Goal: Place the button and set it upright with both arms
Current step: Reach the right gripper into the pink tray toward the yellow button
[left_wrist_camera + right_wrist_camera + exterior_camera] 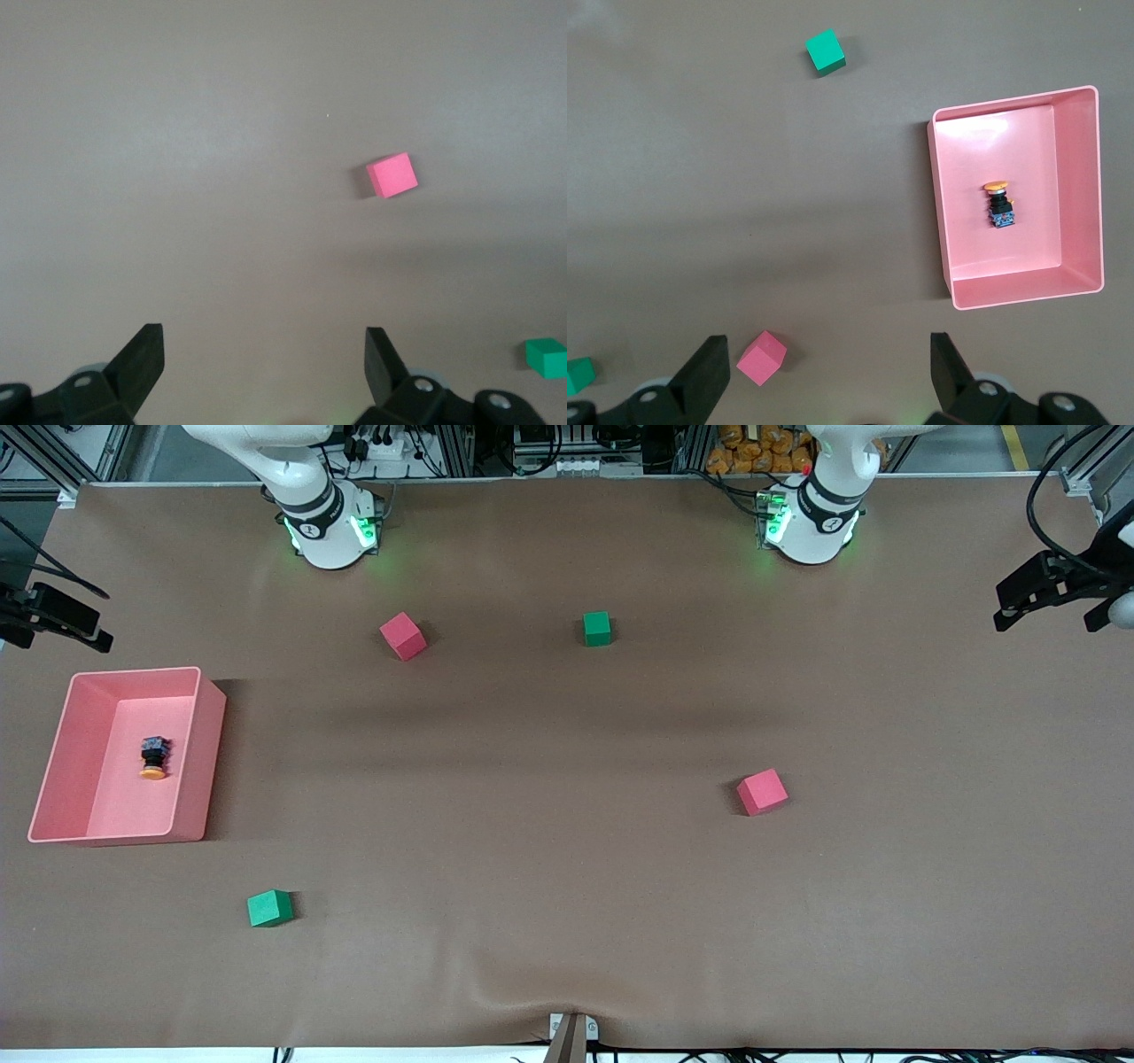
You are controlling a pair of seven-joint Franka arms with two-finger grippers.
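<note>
Orange-capped button (pixel 154 758), pink tray (pixel 205 753)

Robotics lab, two bench-mounted arms (pixel 319 522), aluminium framing (pixel 461 447), cabling (pixel 1050 505)

We see the button (pixel 154 758) lying on its side in the tray (pixel 205 762), which sits on the bench (pixel 567 868) toward the right arm's end; four cubes lie scattered outside the tray.
</note>
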